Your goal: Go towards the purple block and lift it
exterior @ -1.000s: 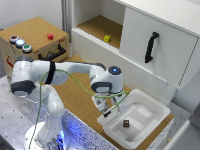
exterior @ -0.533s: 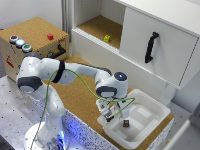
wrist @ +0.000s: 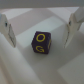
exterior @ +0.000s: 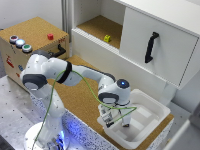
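The purple block (wrist: 42,43) lies on the white floor of the tray, seen from the wrist view as a very dark cube with yellow letters on 2 of its faces. In the exterior view it is only a small dark speck (exterior: 125,124) under the arm's head.

The bench (exterior: 87,102) has a cork top and carries the rest. On it stands a white cabinet (exterior: 150,45) with an open shelf and a closed door bearing a black handle (exterior: 151,47). A small yellow block (exterior: 107,38) sits on the shelf. At the exterior view's left is a cork-topped box (exterior: 31,37) with a small red block (exterior: 50,36) and 3 round buttons (exterior: 19,43) on top.

The white arm (exterior: 60,72) reaches down into the white tray (exterior: 155,112) at the bench's near corner.

The end effector (wrist: 42,30) is spread open, with 1 finger (wrist: 7,30) on each side of the block and a clear gap between each finger and the cube. It grips nothing. The block sits between the fingers, untouched and flat on the tray.
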You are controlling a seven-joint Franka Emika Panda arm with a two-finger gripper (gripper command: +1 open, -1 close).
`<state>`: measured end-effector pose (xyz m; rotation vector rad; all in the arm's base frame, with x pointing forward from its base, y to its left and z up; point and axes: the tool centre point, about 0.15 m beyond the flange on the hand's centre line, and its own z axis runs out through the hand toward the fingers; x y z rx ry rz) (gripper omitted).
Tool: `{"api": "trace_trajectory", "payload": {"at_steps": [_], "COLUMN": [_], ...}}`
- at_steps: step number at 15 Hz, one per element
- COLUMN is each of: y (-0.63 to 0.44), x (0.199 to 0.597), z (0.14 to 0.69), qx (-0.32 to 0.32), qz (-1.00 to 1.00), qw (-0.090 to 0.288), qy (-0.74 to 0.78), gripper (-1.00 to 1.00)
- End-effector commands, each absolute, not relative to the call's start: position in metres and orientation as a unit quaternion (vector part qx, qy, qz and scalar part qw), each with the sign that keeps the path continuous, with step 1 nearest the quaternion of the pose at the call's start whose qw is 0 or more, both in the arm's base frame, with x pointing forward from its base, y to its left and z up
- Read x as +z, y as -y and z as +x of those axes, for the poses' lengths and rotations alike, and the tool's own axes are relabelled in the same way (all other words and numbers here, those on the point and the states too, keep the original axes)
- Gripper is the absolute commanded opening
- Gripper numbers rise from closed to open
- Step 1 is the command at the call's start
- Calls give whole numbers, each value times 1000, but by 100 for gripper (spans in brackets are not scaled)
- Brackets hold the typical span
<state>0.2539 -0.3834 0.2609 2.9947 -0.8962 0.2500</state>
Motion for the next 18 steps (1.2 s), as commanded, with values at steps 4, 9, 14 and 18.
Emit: {"api": "trace_trajectory", "payload": {"at_steps": [4, 9, 14, 18], "y": [406, 409, 410, 410], "x": [238, 223, 210, 209], "z": [284, 285, 281, 284], "qx": [75, 67, 63, 65], "qz": [959, 956, 952, 956], "qw": [-6, -22, -32, -28], "qy": [274, 286, 297, 286], "gripper": [100, 100, 100, -100]}}
